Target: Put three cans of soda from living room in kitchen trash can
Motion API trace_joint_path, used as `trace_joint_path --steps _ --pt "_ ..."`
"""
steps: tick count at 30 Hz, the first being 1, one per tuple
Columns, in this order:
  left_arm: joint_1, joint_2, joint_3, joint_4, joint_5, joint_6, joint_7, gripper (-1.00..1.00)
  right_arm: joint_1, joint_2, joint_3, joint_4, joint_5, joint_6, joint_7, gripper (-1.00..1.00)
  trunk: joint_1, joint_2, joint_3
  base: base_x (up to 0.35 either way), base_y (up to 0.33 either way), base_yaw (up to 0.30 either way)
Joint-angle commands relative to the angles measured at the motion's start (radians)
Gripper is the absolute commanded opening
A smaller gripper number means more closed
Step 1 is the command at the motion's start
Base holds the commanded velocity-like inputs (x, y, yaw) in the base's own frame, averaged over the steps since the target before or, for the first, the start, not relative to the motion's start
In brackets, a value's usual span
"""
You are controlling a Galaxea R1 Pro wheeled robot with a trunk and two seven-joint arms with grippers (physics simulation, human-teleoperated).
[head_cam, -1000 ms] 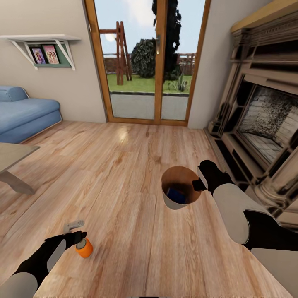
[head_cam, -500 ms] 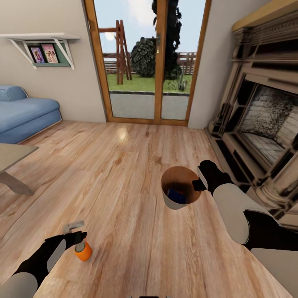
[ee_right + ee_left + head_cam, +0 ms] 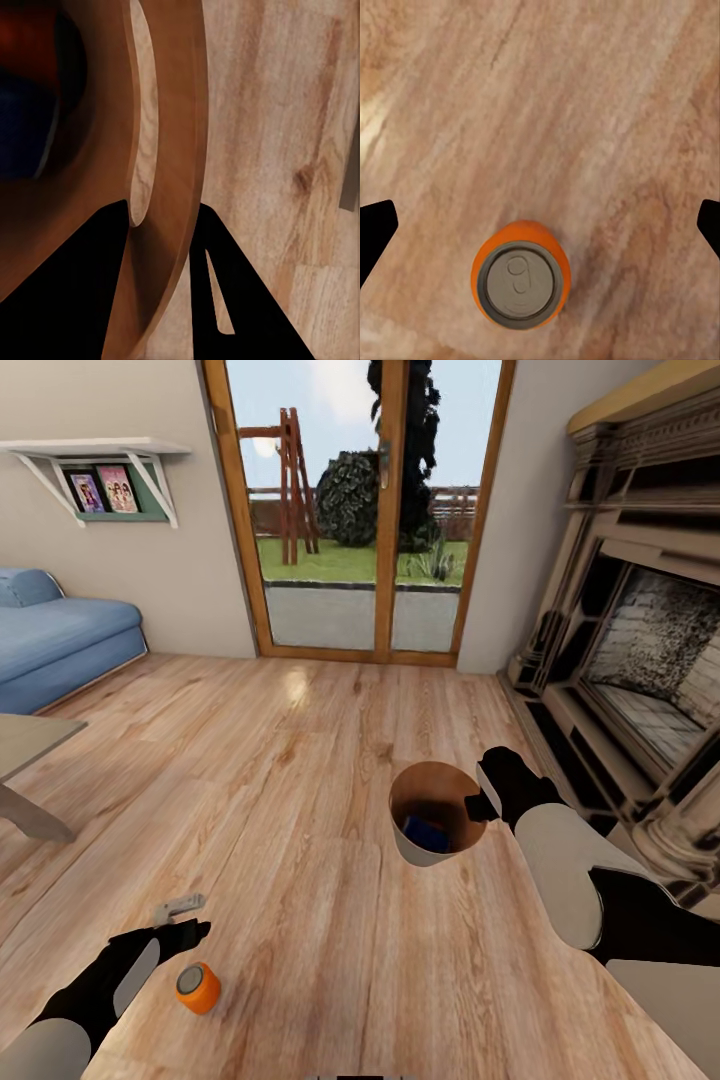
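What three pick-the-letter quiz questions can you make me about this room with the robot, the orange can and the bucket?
1. Where is the orange soda can with the silver top?
A. upright on the wooden floor
B. on the blue sofa
C. inside the bucket

2. What colour is the can lying inside the small round grey-beige trash can with the brown inner wall?
A. green
B. blue
C. yellow

3. What is the right claw doing?
A. hanging open over the floor
B. holding an orange can
C. gripping the trash can's rim

Answers:
1. A: the left wrist view looks straight down on its silver top, with floorboards all around it.
2. B: a blue can shows at the bottom of the trash can in the head view.
3. C: the right wrist view shows the rim pinched between the two dark fingers.
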Motion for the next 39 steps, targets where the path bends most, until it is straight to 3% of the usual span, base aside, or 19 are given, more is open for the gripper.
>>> trace_joint_path --steps 1,4,21,30,31,39 --pt "0.0 0.0 0.0 0.0 0.0 0.0 0.0 1.0 -0.001 0.0 -0.002 0.0 -0.014 0.0 0.003 -1.0 0.0 0.0 0.0 0.008 0.002 0.0" --pt "0.0 0.0 0.0 0.0 0.0 0.0 -0.001 1.0 -0.001 0.001 -0.002 0.0 -0.014 0.0 0.003 -1.0 0.0 0.0 0.0 0.005 0.002 0.0" --pt "0.0 0.0 -0.001 0.0 0.0 0.0 -0.002 1.0 0.0 0.002 -0.002 0.001 -0.014 0.0 0.003 -1.0 0.008 -0.004 -0.066 0.001 0.0 0.0" --pt "0.0 -0.001 -0.001 0.0 0.0 0.0 -0.002 1.0 0.001 0.002 0.0 0.001 -0.013 0.0 0.003 -1.0 0.008 -0.004 -0.066 0.0 0.0 0.0" --pt "0.0 -0.001 -0.001 0.0 0.0 0.0 -0.001 1.0 0.0 0.002 0.02 -0.001 -0.013 0.0 0.003 -1.0 0.008 -0.004 -0.066 0.0 0.0 0.0" --pt "0.0 -0.001 -0.002 -0.001 0.0 0.0 0.0 1.0 -0.035 0.022 0.057 0.008 -0.014 0.0 0.003 -1.0 0.008 -0.004 -0.066 0.0 0.0 0.0"
